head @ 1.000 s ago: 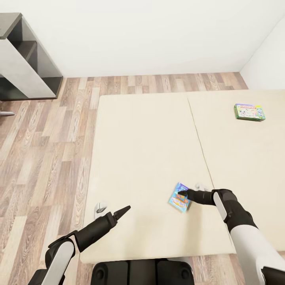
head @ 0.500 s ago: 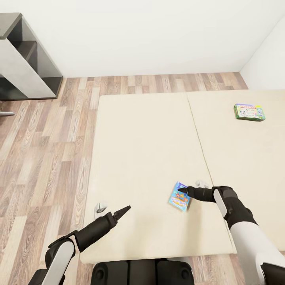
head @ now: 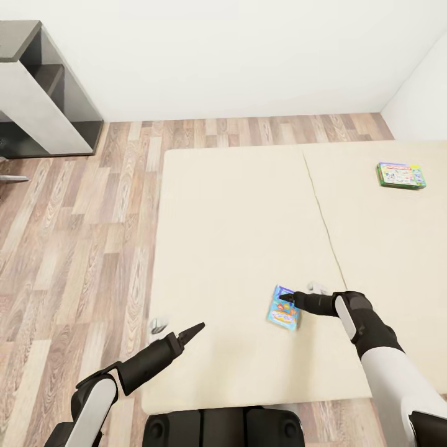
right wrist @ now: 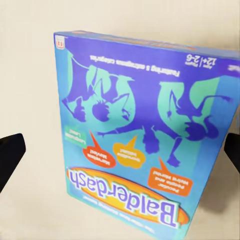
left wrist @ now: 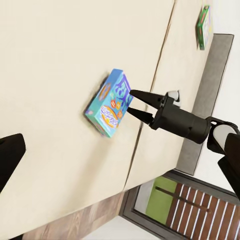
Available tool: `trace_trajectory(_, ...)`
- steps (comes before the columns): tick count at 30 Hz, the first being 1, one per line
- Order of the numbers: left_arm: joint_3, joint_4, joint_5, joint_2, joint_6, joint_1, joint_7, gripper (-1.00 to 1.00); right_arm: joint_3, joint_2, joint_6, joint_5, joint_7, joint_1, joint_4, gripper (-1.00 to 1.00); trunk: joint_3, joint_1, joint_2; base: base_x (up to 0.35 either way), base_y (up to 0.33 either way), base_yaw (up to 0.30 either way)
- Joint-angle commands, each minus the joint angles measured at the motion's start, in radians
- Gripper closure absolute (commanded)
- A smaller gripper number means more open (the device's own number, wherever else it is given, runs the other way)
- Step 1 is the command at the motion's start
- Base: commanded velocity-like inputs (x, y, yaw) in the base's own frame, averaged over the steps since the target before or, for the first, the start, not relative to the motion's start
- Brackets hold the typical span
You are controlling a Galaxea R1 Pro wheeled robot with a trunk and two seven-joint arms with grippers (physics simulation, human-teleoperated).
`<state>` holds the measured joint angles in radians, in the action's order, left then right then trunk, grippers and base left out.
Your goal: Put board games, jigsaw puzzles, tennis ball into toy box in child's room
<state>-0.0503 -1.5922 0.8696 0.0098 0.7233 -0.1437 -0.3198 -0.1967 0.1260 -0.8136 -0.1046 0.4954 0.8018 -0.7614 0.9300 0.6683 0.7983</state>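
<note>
A small blue board game lies on the beige bed near its front edge. My right gripper is open at the box's near side, one finger to each side of it; the right wrist view shows the blue board game between the two fingertips with a gap on one side. In the left wrist view the right gripper reaches the blue board game edge-on. A green-edged board game lies far right on the bed. My left gripper hovers open over the bed's front left corner, holding nothing.
Wood-plank floor runs along the bed's left side and beyond its far end up to the white wall. A dark grey and white furniture unit stands at the far left. The mattress has a seam down its middle.
The whole picture has shifted slightly, so the camera moved. My right gripper has crept a little closer onto the blue box. The left arm holds its pose.
</note>
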Motion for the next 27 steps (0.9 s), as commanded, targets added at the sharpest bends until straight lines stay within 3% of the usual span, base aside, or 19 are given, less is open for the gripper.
trace_trajectory(1,0.0,0.0,0.003,0.001,0.004,0.0,-0.001,-1.0,-0.002,0.0,-0.009,-0.01,-0.003,0.0,-0.001,-1.0,0.001,0.0,0.001,0.0,0.253,0.0)
trace_trajectory(27,0.0,0.0,0.003,0.0,0.004,0.0,-0.001,-1.0,-0.002,0.0,-0.009,-0.01,-0.002,0.001,-0.001,-1.0,0.001,0.0,0.001,0.0,0.276,0.0)
